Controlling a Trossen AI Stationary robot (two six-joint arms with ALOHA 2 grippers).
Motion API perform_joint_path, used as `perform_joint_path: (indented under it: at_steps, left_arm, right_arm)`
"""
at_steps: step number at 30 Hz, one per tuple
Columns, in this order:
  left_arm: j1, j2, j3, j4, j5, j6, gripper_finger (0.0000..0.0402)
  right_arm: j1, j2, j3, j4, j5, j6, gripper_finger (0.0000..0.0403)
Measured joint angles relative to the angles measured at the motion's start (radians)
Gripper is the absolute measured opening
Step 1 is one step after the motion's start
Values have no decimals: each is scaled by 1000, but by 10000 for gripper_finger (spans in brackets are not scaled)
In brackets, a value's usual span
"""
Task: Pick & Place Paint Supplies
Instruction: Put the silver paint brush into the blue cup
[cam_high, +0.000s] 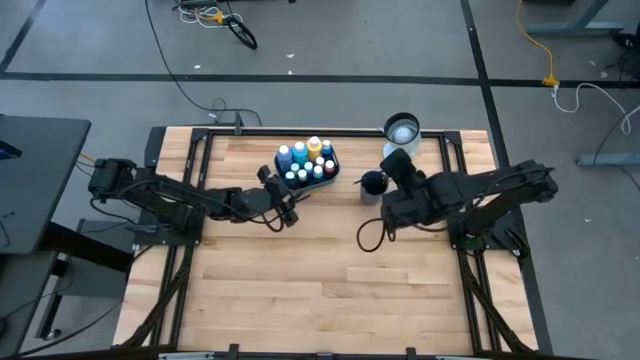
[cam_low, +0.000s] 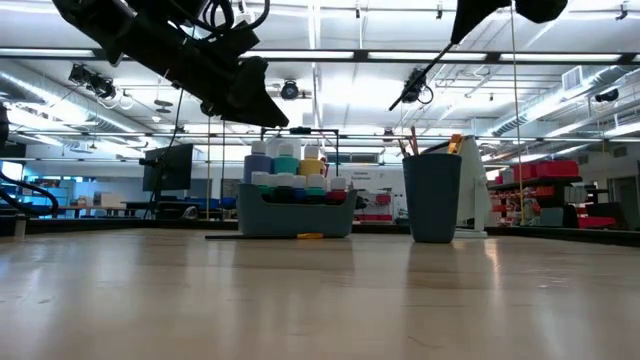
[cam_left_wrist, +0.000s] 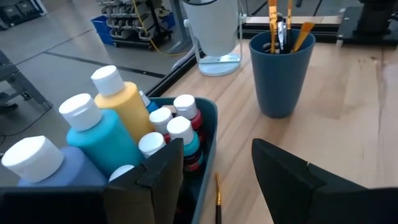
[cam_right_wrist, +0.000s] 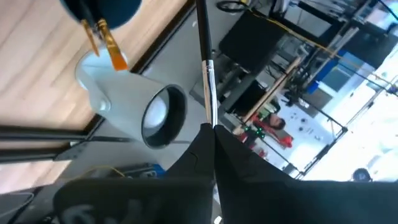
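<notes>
Two arms share your wooden surface (cam_high: 300, 290), and going down in size you have the teal tray (cam_high: 330, 172) at the far middle, the dark blue cup (cam_high: 373, 184) just to its right, then the bottles and the brushes. Your left claw (cam_high: 287, 212) hovers just near of the tray with its fingers half open and nothing between them; the left wrist view shows them straddling the tray's near corner. Your right claw (cam_right_wrist: 211, 134) hangs above the cup, pinched tight on one thin dark-handled brush (cam_right_wrist: 204, 62), which stands roughly in line with the fingers. The paint bottles (cam_left_wrist: 118, 134) are packed upright in the tray, touching one another, tall ones with white caps at the far side and small ones nearer. Other brushes (cam_left_wrist: 280, 28) stand in the cup, and one more brush (cam_left_wrist: 217, 202) lies flat on the surface just beside the tray's near right side. Judge the bottles as light, stiff plastic with smooth, slippery sides; they would likely be best taken across the body below the cap, since the tight packing leaves little room for fingers. The brushes look very light, thin and apt to pivot, so gripping mid-handle seems wisest, and the flat one will be awkward to lift.
</notes>
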Motion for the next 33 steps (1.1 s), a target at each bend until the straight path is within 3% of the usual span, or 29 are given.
perform_joint_path:
  at_steps: [7,20,33]
  left_arm:
    - [9,0,0,0,3,-9,199]
    - [9,0,0,1,3,-12,199]
    - [9,0,0,1,3,-15,199]
  right_arm:
    - [-49,-21,-2,2,-110,-58,0]
    - [-169,-20,-92,12,-93,-262,0]
    - [-203,-19,-332,409,-92,-550,12]
